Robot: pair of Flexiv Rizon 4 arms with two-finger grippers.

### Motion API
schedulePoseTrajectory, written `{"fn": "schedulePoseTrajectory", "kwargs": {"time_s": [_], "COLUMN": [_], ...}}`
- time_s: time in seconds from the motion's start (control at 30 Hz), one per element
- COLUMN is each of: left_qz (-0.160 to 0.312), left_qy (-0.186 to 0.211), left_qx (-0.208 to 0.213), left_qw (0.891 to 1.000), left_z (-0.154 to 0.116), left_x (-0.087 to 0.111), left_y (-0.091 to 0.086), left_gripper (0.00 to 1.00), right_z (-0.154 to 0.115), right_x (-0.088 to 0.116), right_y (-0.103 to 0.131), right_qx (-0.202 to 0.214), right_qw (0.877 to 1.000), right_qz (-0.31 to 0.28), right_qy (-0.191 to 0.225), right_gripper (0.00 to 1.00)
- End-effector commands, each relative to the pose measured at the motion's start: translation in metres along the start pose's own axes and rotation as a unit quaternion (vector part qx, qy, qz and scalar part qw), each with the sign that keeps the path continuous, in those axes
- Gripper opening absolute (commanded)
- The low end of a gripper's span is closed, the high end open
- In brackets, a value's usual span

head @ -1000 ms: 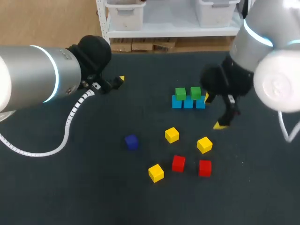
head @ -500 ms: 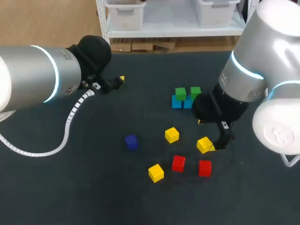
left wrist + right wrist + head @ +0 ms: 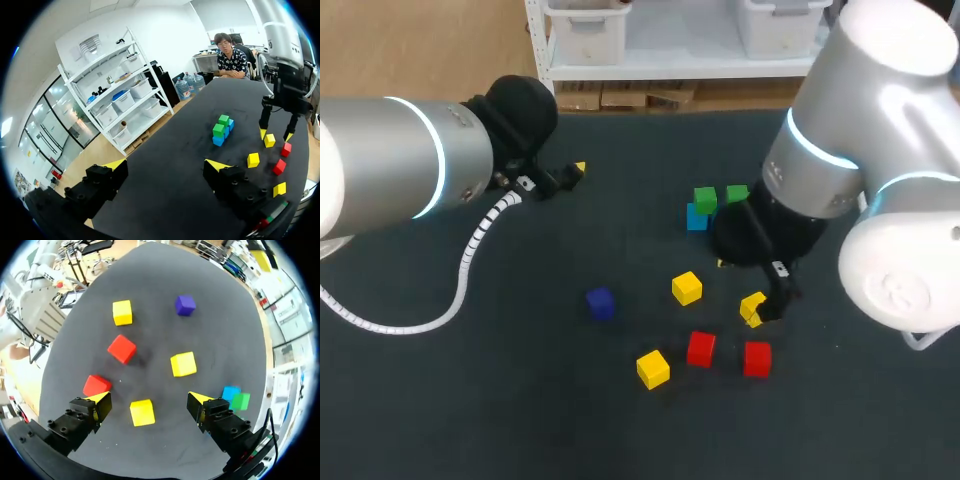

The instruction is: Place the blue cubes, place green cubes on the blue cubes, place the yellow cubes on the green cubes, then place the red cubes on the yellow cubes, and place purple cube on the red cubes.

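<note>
A row of blue cubes [image 3: 698, 218] carries two green cubes [image 3: 705, 199] at the back right, partly hidden by my right arm. Three yellow cubes lie loose in front: one [image 3: 687, 288], one [image 3: 653, 368], and one [image 3: 753, 308] under my right gripper [image 3: 744, 291]. In the right wrist view that yellow cube [image 3: 142, 412] sits between the spread fingers of the open gripper [image 3: 148, 399], untouched. Two red cubes [image 3: 700, 348] [image 3: 757, 358] and a purple cube [image 3: 600, 302] lie nearby. My left gripper [image 3: 165, 165] stands open and empty at the back left, far from the cubes.
The left arm's white cable [image 3: 470, 260] loops over the table's left part. The loose cubes lie close together around the right gripper, with a red cube [image 3: 96, 385] beside one of its fingers.
My right arm has swung from beside the blue and green stack toward the front, bringing its open gripper over a yellow cube. The left arm has not moved.
</note>
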State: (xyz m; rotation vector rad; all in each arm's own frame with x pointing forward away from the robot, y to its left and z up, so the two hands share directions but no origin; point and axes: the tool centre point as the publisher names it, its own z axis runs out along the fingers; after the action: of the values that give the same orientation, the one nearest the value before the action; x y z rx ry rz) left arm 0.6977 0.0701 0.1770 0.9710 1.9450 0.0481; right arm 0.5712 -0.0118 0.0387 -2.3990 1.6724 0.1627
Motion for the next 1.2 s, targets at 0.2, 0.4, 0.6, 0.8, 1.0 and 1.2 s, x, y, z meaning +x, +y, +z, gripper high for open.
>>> {"fn": "schedulePoseTrajectory", "kwargs": {"time_s": [0.2,0.4,0.6,0.8,1.0,1.2], "left_qz": [0.0,0.0,0.0,0.0,0.0,0.0], "left_qy": [-0.001,-0.001,-0.001,-0.001,-0.001,-0.001], "left_qx": [0.0,0.0,0.0,0.0,0.0,0.0], "left_qw": [1.0,1.0,1.0,1.0,1.0,1.0], "left_z": [0.001,0.001,0.001,0.001,0.001,0.001], "left_x": [0.0,0.0,0.0,0.0,0.0,0.0], "left_y": [0.0,0.0,0.0,0.0,0.0,0.0], "left_gripper": [1.0,1.0,1.0,1.0,1.0,1.0], "right_z": [0.013,0.025,0.036,0.047,0.053,0.059], "right_x": [-0.023,-0.027,-0.033,-0.034,-0.032,-0.028], "right_y": [-0.015,-0.028,-0.04,-0.046,-0.054,-0.057], "right_qx": [-0.028,-0.034,-0.028,-0.006,0.006,0.004], "right_qw": [0.998,0.997,0.998,0.998,0.998,0.998], "right_qz": [-0.05,-0.062,-0.061,-0.066,-0.061,-0.057], "right_qy": [-0.013,-0.011,-0.018,-0.003,0.006,0.019], "right_gripper": [1.0,1.0,1.0,0.84,0.73,0.67]}}
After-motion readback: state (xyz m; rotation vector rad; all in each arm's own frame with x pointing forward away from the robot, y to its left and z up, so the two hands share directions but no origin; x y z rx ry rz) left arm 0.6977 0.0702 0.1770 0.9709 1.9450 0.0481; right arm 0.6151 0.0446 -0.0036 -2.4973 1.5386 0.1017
